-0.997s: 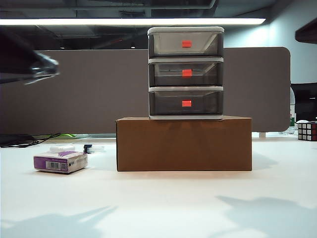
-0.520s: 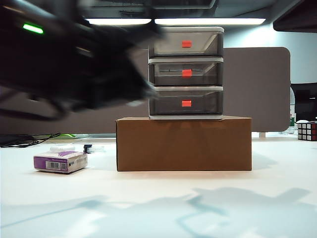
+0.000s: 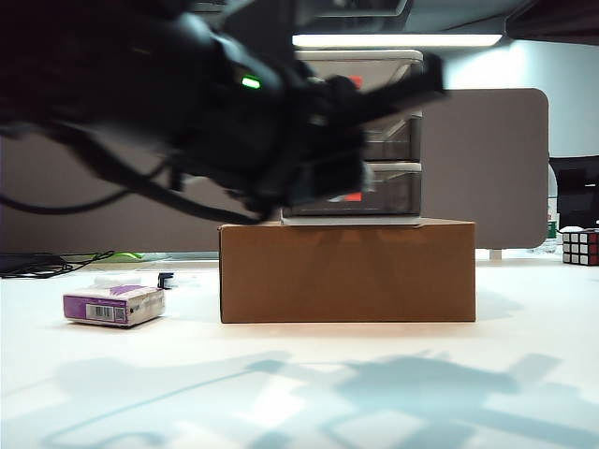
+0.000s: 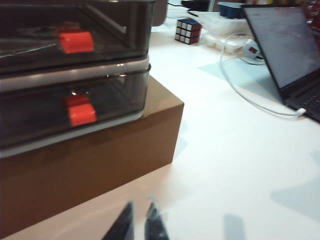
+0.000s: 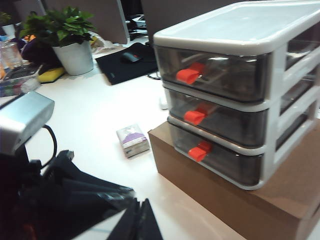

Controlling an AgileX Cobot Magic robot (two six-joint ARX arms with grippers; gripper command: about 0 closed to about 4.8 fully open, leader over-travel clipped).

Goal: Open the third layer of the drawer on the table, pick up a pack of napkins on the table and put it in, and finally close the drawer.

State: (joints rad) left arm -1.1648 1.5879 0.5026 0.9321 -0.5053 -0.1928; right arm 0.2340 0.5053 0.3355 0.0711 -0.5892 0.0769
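In the exterior view, the drawer point(image 3: 374, 140) is seen standing on a brown cardboard box point(image 3: 347, 271) at the middle of the table point(image 3: 309, 383). A large part of the unit is covered by a dark, blurred arm that reaches in from the left, close to the camera; only the right parts of the tiers are visible. The third layer point(image 3: 388, 192) is pushed in, flush with the frame. The pack of napkins point(image 3: 113, 305) lies flat on the table, to the left of the box and apart from it. A puzzle cube point(image 3: 580, 247) is seen at the far right edge.

In the left wrist view, the left gripper point(image 4: 139, 225) is shown with its jaws nearly together and nothing between them, held above the table just in front of the box point(image 4: 90, 160). The lowest tier point(image 4: 70, 112) with its red-orange handle point(image 4: 81, 113) is closed. A laptop point(image 4: 290, 50) stands to the right.

In the right wrist view, the right gripper point(image 5: 141, 220) is seen with its fingertips pressed together, empty, in front of the drawer unit point(image 5: 240, 90). All three tiers are closed. The pack point(image 5: 132, 140) lies beside the box point(image 5: 240, 210). A potted plant point(image 5: 65, 37) stands far off.
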